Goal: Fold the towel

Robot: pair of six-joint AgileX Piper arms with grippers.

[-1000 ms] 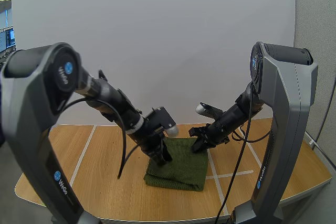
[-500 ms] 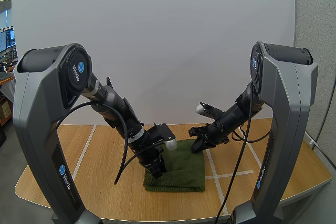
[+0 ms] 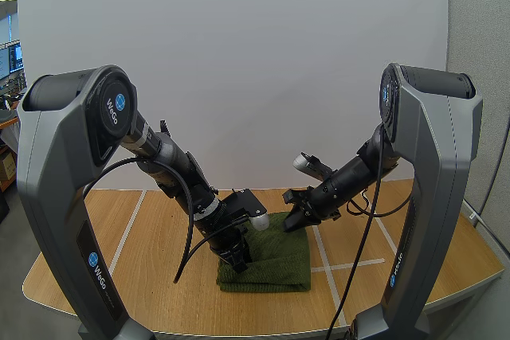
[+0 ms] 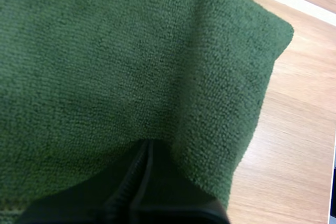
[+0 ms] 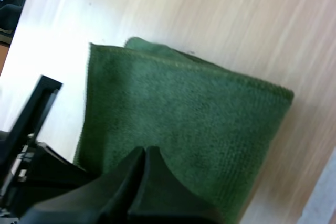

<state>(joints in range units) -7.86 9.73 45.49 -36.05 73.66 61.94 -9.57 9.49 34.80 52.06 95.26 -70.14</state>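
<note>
Wide bare table (image 3: 119,236) lies left and right of the towel (image 3: 275,264). Over the towel, the left gripper (image 3: 239,258) and right gripper (image 3: 293,224) block the way.

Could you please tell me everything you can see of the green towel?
The towel is dark green, nubby terry-like cloth, folded into a thick, roughly rectangular pad with layered edges, lying flat on the wooden table. The left gripper, shut, presses on its left part; the right gripper, also shut, hangs over its far edge.

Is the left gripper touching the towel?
Touching. In the left wrist view, the shut left gripper's tip presses into the towel, which creases around it.
</note>
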